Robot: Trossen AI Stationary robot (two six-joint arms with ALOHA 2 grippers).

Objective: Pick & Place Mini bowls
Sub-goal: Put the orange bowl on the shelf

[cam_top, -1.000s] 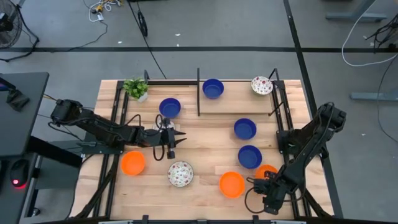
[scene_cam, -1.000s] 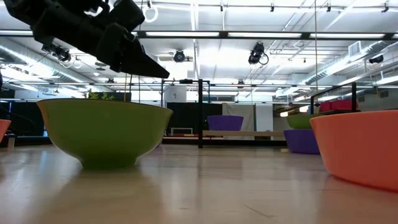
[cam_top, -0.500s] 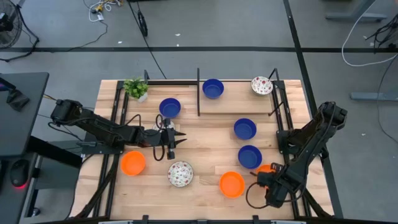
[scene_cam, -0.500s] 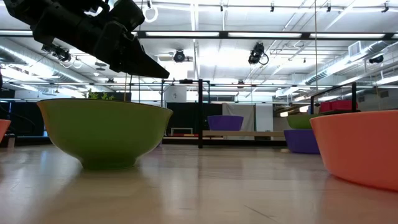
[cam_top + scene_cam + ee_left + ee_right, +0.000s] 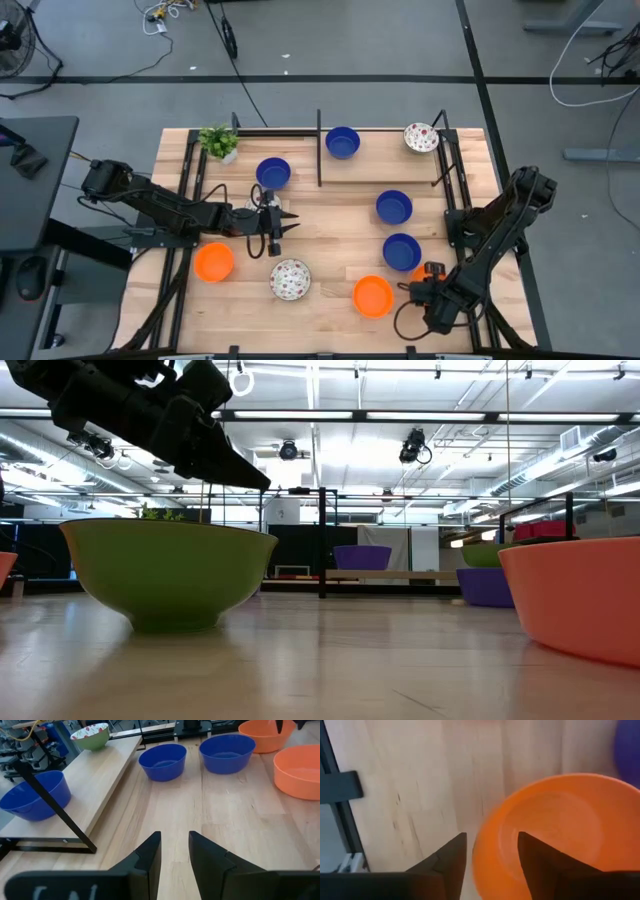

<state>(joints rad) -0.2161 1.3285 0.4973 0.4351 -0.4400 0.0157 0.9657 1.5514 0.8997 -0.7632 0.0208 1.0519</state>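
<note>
Tabletop [image 5: 330,215]: pale wood with black rails. Four solid blue bowls [image 5: 394,207]. Three solid orange bowls [image 5: 372,296]. Three white bowls [image 5: 290,279] with red-speckled floral insides; green outside in the low view. Potted plant [image 5: 218,141]: green. Arms and fingers [image 5: 150,857]: dark.

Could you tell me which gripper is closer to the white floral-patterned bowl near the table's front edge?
The left. The left gripper hovers just behind the white floral-patterned bowl, fingers open. The right gripper is farther off, beyond a solid orange bowl.
</note>
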